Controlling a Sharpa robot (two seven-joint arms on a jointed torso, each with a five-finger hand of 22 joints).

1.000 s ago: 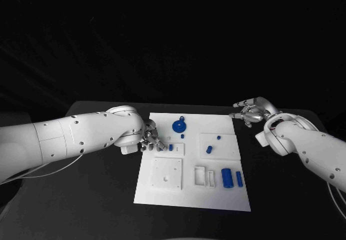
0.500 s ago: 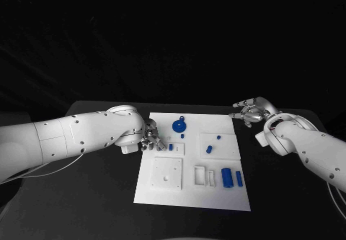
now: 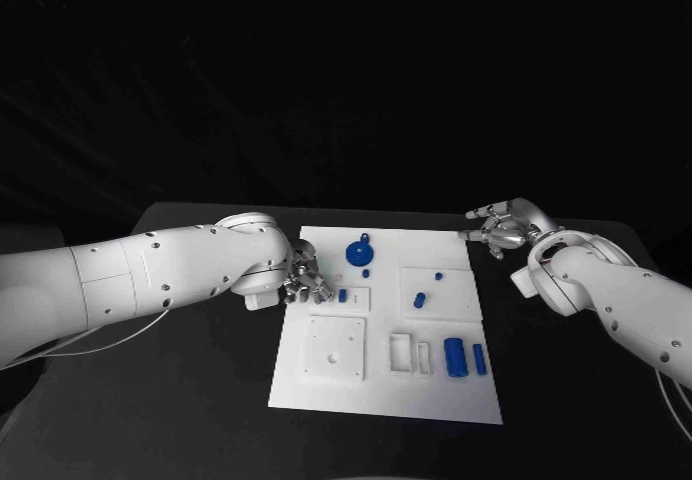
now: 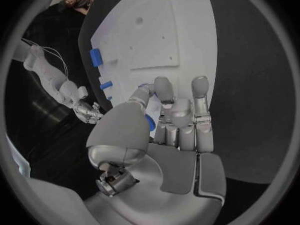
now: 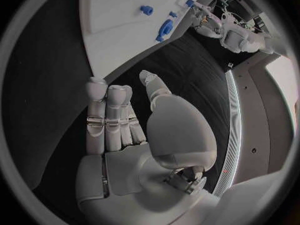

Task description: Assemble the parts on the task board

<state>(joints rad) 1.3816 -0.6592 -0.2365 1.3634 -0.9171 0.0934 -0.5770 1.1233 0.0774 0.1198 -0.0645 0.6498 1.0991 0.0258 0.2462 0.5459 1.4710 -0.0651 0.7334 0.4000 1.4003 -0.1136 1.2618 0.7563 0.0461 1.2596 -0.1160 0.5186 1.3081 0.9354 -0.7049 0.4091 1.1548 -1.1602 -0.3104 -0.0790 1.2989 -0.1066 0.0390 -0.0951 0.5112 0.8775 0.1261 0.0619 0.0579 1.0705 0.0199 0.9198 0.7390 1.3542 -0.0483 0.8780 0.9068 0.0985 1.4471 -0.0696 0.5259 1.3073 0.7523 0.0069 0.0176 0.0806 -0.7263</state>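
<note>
Task board (image 3: 378, 395), a white plate, lies in the middle of the black counter (image 3: 202, 380), its long side running from near to far. Blue parts sit on it: a round disc-shaped part (image 3: 358, 250) at the far end, a small part (image 3: 418, 298) on a raised square right of centre, and two cylinders lying (image 3: 464, 355) side by side near the right edge. A small blue peg (image 3: 342, 295) stands in a square block on the board's left side, just beside the left hand (image 3: 303, 281). That hand hovers at the board's left edge with its fingers (image 4: 200, 92) stretched forward over the white surface and the thumb bent in toward a blue piece (image 4: 150, 122); whether it actually pinches that piece cannot be told. The right hand (image 3: 499, 228) is well apart from the parts, off the board's far right corner above the counter, its fingers (image 5: 97, 105) straight and close together, thumb apart, holding nothing.
</note>
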